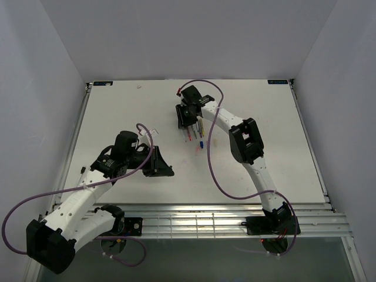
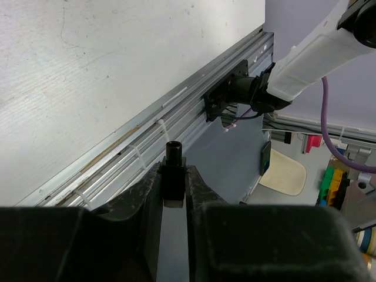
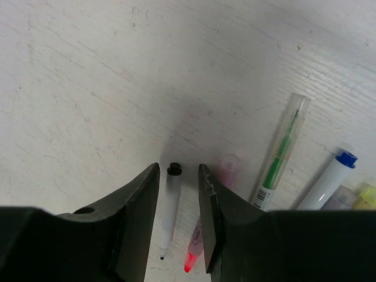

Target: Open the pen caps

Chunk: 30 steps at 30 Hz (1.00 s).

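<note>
My left gripper [image 2: 174, 176] is shut on a short black pen cap [image 2: 174, 154] and holds it over the table; in the top view it [image 1: 166, 170] is left of centre. My right gripper [image 3: 178, 170] is open and low over the table, its jaws on either side of an uncapped white pen [image 3: 170, 205] with a gap on each side. An uncapped pink pen [image 3: 197, 247] with a red tip, a pink cap [image 3: 228, 167], a green pen [image 3: 281, 155] and a white pen with a blue end [image 3: 346, 158] lie to its right. The pens [image 1: 197, 134] lie under the right gripper [image 1: 188, 124].
The table's metal near rail [image 2: 147, 126] runs in front of the left gripper, with the right arm's base [image 2: 235, 94] bolted to it. A pale yellow pen end [image 3: 365, 194] lies at the right edge. Purple cables [image 1: 214, 170] loop over the table beside the right arm.
</note>
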### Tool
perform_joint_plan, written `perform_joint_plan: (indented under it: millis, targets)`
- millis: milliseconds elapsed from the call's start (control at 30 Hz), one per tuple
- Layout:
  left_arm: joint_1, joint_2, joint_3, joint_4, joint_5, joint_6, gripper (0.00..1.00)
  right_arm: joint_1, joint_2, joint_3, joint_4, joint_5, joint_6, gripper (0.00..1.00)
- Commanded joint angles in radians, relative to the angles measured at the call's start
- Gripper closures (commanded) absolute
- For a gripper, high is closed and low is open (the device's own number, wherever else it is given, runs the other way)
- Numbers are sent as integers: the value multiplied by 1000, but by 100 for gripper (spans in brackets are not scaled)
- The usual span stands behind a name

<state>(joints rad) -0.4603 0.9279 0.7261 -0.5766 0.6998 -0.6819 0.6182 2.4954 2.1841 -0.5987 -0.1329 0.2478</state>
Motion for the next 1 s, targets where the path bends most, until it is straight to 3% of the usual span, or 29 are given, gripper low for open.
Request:
perform_joint_plan:
  millis: [0,233,400,633,700,867,967]
  targets:
    - [0,11,41,1,1,-2,100,-12,-3,-18,-18,36,-30,60]
    - [0,66,19,72,-37,-33,100,-12,-134,-15,13,-57,-22,57]
    - [0,179,13,162,-75,-61,100,-15,-326,-66,-12,-63,7,54]
    - [0,448,134,213,-193,-36,100,-24,-647,-326,-104,-40,41,51]
    - [-1,536,177,213,-246,-31,100,-53,-774,-475,-105,-77,76,51]
    - [-41,728,381,175,-354,28,100,-94,-1031,-740,-107,-135,108,51]
    - [-64,842,490,127,-399,54,100,-121,-1143,-816,-107,-143,114,50]
